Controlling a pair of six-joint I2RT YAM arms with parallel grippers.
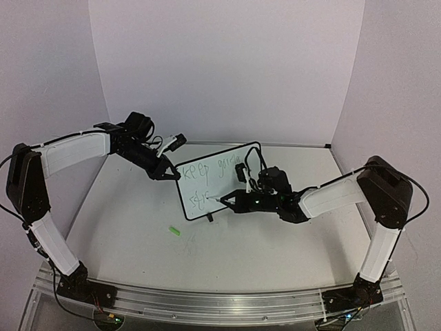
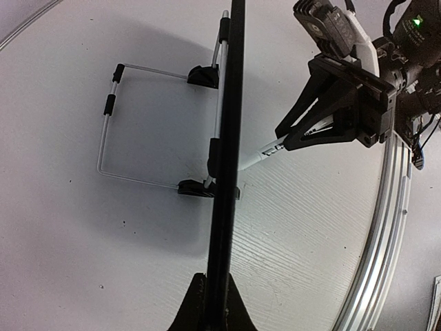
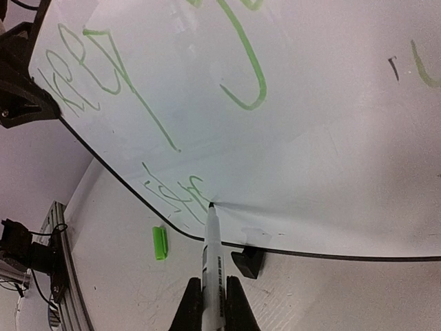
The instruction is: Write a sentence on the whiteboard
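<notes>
The left gripper point(image 1: 167, 175) is pinched onto the left edge of the whiteboard point(image 1: 222, 185). The board stands propped on its wire stand point(image 2: 110, 131) near the middle of the table point(image 1: 124, 227), nearer the far edge than the near one. A loose green cap point(image 1: 175, 232) lies on the table just off the board's lower left corner. The green sentence point(image 1: 207, 167) runs in two lines, the lower one only begun. The marker point(image 3: 211, 241) touches its tip to that lower line and is clamped in the right gripper point(image 3: 212, 298).
</notes>
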